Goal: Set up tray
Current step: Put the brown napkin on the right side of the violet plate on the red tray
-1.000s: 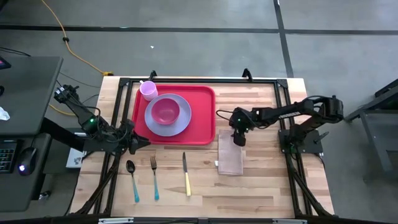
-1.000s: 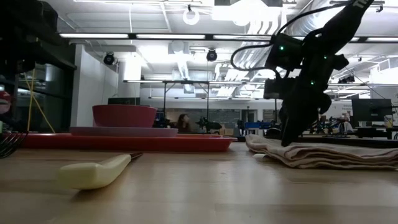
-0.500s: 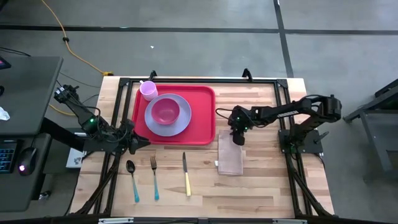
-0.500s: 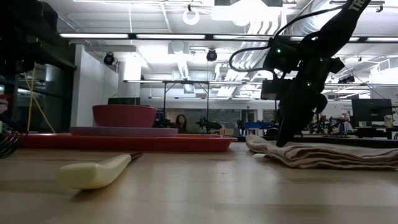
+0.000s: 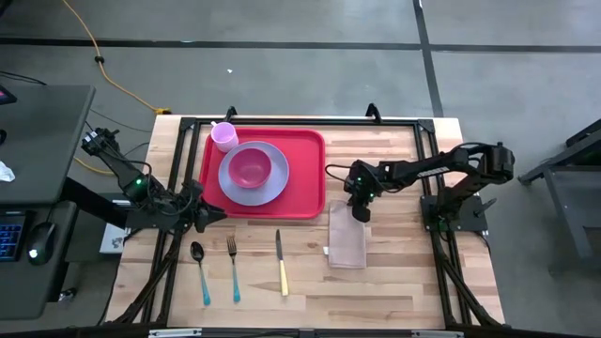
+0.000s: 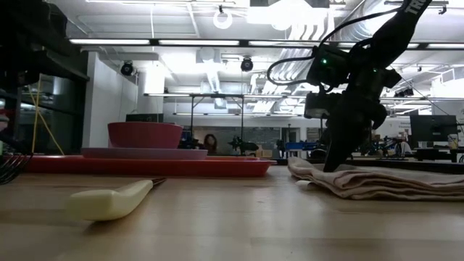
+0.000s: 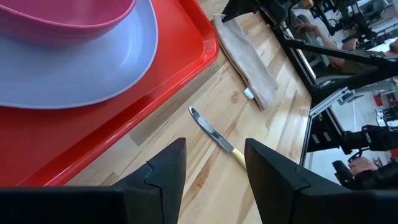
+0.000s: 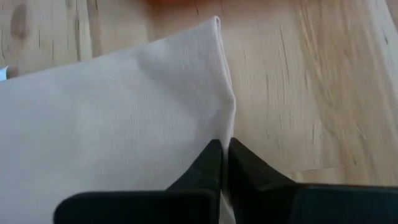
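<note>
The red tray [image 5: 305, 202] lies at the table's far middle. It carries a lavender plate [image 5: 272, 188] with a pink bowl [image 5: 250, 167] and a small lilac cup [image 5: 223, 137]. A folded beige napkin [image 5: 345, 242] lies flat on the wood to the right of the tray. My right gripper [image 5: 360, 214] is shut on it near the middle of its far edge. My left gripper [image 7: 214, 162] hangs open beside the tray's near left corner, with nothing between its fingers. A spoon [image 5: 201, 272], a fork [image 5: 233, 268] and a yellow-handled knife [image 5: 281, 263] lie in front of the tray. My right gripper pinches the napkin's far edge [image 8: 231, 121], close to its middle, between its two fingers. The fingers come steeply from above, slanting in from the table's right. The cloth puckers at the fingertips [image 8: 214, 155], while the rest of the napkin [image 6: 377, 181] lies on the table.
Black frame bars [image 5: 310, 122] run round the table. Bare wood lies near the front edge and right of the napkin. A desk with a mouse [image 5: 42, 235] stands off the left side.
My right gripper has tipped slightly over the middle of the napkin's far edge and has shut on it. The cloth there has gathered a little toward the fingers. The rest of the napkin has stayed flat.
</note>
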Controlling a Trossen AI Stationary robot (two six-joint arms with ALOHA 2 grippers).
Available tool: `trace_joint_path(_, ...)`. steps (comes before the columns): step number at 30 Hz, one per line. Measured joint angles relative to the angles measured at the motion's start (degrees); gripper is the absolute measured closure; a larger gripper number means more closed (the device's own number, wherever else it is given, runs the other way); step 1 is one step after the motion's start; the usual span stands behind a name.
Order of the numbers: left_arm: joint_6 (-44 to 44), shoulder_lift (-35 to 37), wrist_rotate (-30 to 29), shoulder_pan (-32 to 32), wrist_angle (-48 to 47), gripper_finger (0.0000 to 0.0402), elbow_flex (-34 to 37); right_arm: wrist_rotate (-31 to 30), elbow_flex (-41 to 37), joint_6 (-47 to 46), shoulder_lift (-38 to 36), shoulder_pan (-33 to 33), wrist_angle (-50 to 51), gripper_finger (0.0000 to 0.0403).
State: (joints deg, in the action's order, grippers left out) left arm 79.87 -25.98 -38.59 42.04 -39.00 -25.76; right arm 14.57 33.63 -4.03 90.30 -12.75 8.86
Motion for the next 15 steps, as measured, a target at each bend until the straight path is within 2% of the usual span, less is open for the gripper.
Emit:
trace_joint_path(6,0.3,0.0,0.0,0.0,0.0,0.0208,0.0,-0.1,1.8,1.4,0.0,0.1,0.5,0.0402)
trace_joint_path(15,1.3,0.0,-0.1,0.0,-0.1,0.0208,0.0,-1.5,10.9,9.6,0.2,0.2,9.6,0.0402)
